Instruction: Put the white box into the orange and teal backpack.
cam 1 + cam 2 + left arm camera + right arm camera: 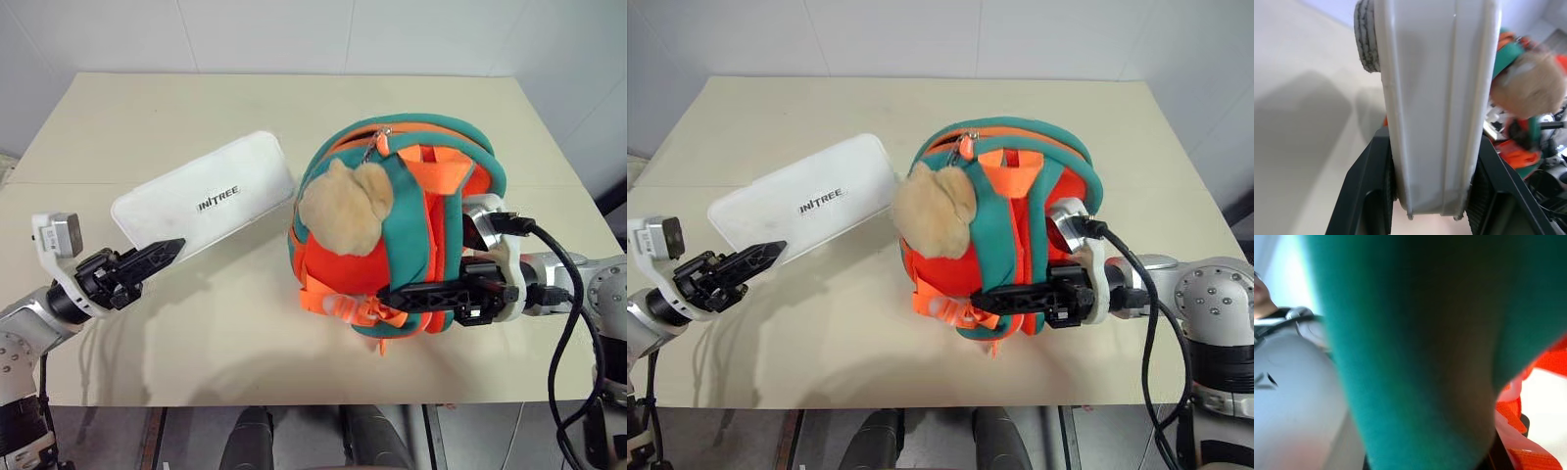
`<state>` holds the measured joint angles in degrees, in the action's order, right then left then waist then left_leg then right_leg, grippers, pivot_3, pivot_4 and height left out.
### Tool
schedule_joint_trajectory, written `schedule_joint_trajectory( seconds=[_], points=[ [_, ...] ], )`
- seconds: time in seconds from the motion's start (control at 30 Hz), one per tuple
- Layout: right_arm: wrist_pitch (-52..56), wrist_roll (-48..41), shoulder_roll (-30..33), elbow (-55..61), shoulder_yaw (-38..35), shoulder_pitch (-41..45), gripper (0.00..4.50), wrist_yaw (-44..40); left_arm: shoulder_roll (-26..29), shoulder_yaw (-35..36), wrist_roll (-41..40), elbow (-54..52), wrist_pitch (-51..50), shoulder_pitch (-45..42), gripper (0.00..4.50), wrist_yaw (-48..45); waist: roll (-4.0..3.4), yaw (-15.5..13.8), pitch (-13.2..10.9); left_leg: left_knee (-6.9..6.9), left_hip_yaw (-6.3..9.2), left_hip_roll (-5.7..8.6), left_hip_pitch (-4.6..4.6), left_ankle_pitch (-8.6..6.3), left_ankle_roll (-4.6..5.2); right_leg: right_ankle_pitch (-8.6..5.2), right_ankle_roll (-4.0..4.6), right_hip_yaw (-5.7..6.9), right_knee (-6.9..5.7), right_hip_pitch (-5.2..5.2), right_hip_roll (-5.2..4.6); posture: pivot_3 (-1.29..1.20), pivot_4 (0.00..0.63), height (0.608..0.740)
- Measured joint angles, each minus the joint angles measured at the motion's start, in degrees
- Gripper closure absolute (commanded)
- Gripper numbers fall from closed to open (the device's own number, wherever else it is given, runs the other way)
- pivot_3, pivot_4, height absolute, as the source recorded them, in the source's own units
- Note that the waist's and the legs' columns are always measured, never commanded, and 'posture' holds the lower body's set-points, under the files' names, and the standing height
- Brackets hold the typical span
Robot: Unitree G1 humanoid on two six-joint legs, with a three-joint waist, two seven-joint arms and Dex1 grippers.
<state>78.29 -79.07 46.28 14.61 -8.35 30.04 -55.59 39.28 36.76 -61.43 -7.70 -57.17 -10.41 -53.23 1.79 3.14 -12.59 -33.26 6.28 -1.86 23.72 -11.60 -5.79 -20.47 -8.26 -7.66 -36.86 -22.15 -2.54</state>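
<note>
Where the beige counter [245, 333] meets the room, plain white wall panels rise behind its far edge and darker floor shows below its near edge. The white box [206, 196] sits at the counter's left, its near end raised and pinched between the two black fingers of the left claw [162, 253], its far end close beside the orange and teal backpack [392, 235]. The backpack stands at centre right with its straps facing the camera and a tan plush toy [345, 208] hanging on its front. The right claw [392, 294] reaches across the backpack's lower front, fingers pressed together on a teal strap. Its fingertips are visible beside the orange webbing. In the right wrist view, blurred teal fabric hides nearly everything. The box lettering is legible.
</note>
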Motion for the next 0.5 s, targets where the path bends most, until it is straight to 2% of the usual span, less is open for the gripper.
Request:
schedule_joint_trajectory(
  seconds=[0.2,0.27,0.5],
  points=[
    [-3.9,7.8,1.5,-4.1,3.8,0.7,4.36,-7.3,-0.3,1.5,-6.4,-3.9,0.1,-0.1,3.05,3.0,0.02,-0.1,0.0,-0.07,0.00,0.01,0.17,-0.01,0.00,0.01,-0.02,0.00,0.02,-0.11,-0.01,0.00,0.150,0.740],
    [-4.7,9.4,1.5,-4.6,4.7,1.0,4.36,-8.4,-1.1,1.6,-9.7,-6.2,0.2,-0.5,3.05,5.4,0.02,-0.1,0.0,-0.23,0.04,0.01,0.46,-0.01,0.00,0.04,-0.07,0.01,-0.05,-0.32,-0.01,0.00,0.150,0.740],
    [-5.5,11.7,-0.1,-5.0,6.2,1.5,4.36,-9.6,-1.5,-1.0,-17.2,-11.7,0.9,-3.5,3.05,11.0,0.02,-0.1,0.0,-0.49,0.03,0.03,0.46,-0.03,0.02,0.08,-0.13,0.00,-0.12,-0.26,0.01,0.00,0.150,0.740]
  ],
)
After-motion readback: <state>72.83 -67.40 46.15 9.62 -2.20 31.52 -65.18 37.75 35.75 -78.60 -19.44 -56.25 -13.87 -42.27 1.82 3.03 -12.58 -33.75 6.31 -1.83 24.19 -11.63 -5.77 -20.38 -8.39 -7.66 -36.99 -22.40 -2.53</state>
